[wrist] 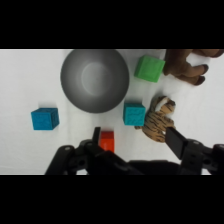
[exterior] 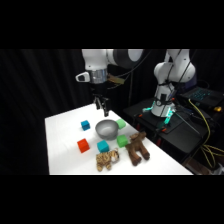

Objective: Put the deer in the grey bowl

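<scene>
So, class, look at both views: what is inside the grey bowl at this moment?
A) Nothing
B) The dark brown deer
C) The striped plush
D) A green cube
A: the grey bowl shows a bare inside in the wrist view, while the deer lies on the table beside it.

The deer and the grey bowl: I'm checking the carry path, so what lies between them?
A green cube sits between the grey bowl and the deer, plainest in the wrist view; otherwise that stretch of table is bare.
</scene>
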Available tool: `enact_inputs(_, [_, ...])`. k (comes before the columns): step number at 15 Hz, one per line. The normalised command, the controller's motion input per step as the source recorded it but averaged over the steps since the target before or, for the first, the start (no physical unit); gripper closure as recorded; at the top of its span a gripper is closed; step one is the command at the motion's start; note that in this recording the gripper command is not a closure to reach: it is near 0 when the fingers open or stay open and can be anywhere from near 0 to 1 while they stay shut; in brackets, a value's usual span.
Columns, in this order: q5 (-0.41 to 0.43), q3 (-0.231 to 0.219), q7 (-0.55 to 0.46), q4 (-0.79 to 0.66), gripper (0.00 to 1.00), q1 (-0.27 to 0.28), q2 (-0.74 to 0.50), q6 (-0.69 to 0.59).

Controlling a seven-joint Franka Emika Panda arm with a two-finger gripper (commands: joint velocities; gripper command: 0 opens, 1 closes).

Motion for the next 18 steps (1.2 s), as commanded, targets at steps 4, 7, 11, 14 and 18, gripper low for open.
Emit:
enact_inputs(4, [0.012,0.033,0.02,-0.05,0.00,-0.008,-0.06,0.00])
enact_inputs(7, [0.041,0.065,0.11,-0.34,0.00,0.037,-0.34,0.09])
enact_inputs(11, [0.094,0.081,0.15,-0.53,0.00,0.066,-0.50,0.17])
enact_inputs(14, [0.148,0.109,0.16,-0.56,0.00,0.103,-0.45,0.27])
enact_inputs(18, [0.197,0.135,0.10,-0.47,0.00,0.146,-0.26,0.44])
